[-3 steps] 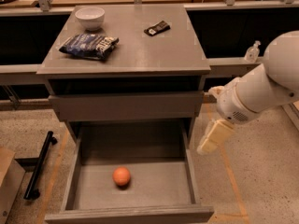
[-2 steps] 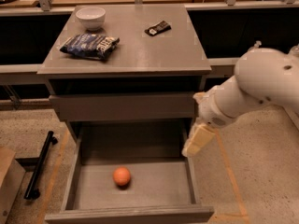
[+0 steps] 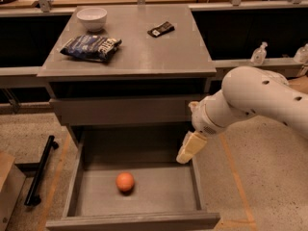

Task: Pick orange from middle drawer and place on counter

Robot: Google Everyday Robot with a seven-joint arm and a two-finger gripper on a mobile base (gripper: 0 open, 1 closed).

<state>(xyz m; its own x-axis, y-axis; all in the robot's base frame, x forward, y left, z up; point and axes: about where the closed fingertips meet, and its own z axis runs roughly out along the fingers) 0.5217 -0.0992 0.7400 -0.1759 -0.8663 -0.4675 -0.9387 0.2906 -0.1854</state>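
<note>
Grey counter (image 3: 144, 57): the flat top of the drawer cabinet is seen from above and in front, with three things laid on it.
White bowl (image 3: 92, 18): set upright at the back left corner of the counter.
Dark blue bag (image 3: 91, 47): laid flat near the left edge, just in front of the bowl and apart from it.
Black packet (image 3: 160, 29): a small one, laid right of centre towards the back, well apart from the bowl and the bag.
Writing: pale print is seen on the bag and the packet, but none of it can be read.
Upper drawer front (image 3: 125, 110): plain grey, shut, directly under the counter.
Middle drawer (image 3: 134, 220): drawn out towards the camera, its flat floor laid open to view.
Orange (image 3: 125, 182): found on the drawer floor, left of centre and towards the front, touching no wall.
Gripper (image 3: 191, 148): cream-coloured, held over the right rear corner of the open drawer, just below the upper drawer front, angled down and to the left. It is well apart from the orange, and it is fully open.
Arm (image 3: 260, 100): thick and white, brought in from the right edge.
In the way: the upper drawer front and the counter overhang the back of the open drawer, close above the gripper.
Floor (image 3: 269, 177): speckled beige, crossed by orange lines.
Black bar (image 3: 41, 170): laid on the floor left of the cabinet.
Bottles (image 3: 258, 54): clear ones, stood on a ledge to the right.
</note>
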